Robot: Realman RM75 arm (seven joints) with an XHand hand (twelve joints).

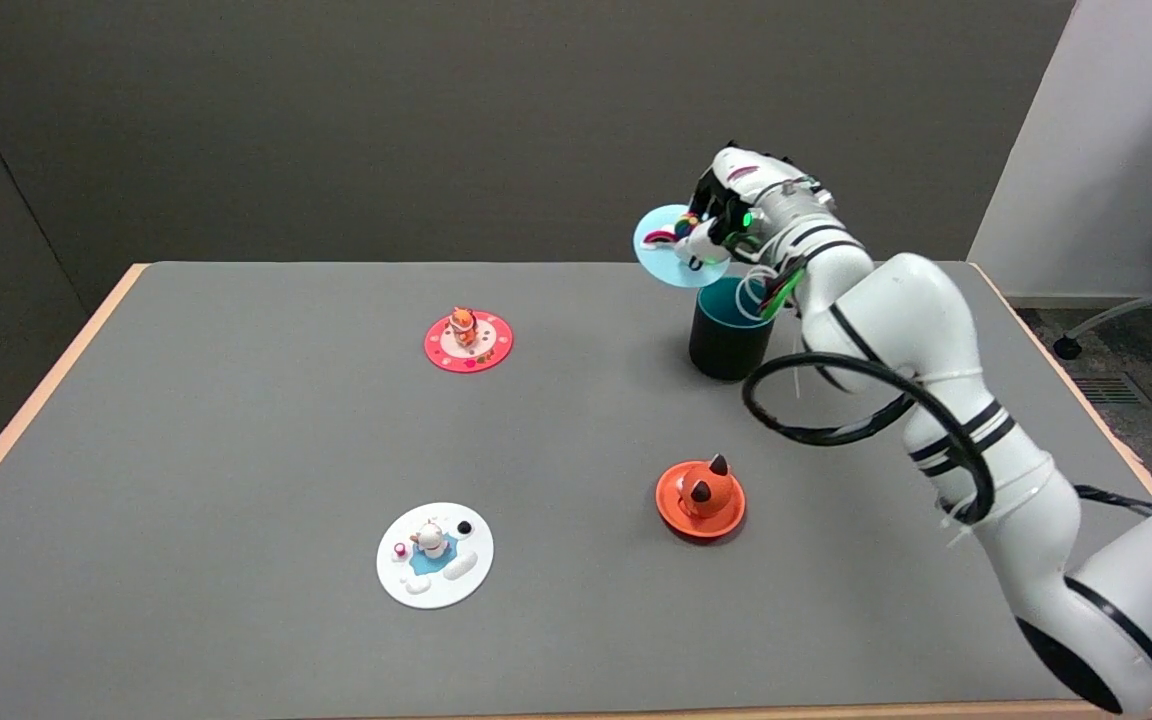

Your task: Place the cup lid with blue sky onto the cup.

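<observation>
head view: only view supplied.
right hand (pixel 736 205): raised over the far right part of the table (pixel 236 420), fingers grasping the blue lid by the figure on its top.
blue lid (pixel 664 250): light blue disc with a rainbow, held in the air, tilted, its face turned toward the camera. it sits just above and to the left of the cup's mouth, not touching the rim as far as can be seen.
cup (pixel 728 335): dark outside, teal inside, upright near the far right edge, mouth open, partly hidden by the wrist and cables.
red lid (pixel 468 341): flat on the table, toward the far edge, near the middle.
white lid (pixel 435 554): flat, toward the near edge, left of middle.
orange lid (pixel 700 498): flat, nearer than the cup, well apart from it.
done: correct lid picked and lifted, carried to the cup.
left: judged, lid needs levelling, centring over the mouth, lowering onto the rim, then the fingers let go.
progress: judged well past halfway, with seating not yet done.
risk: judged, tilted lid may catch one side of the rim and seat crooked.
</observation>
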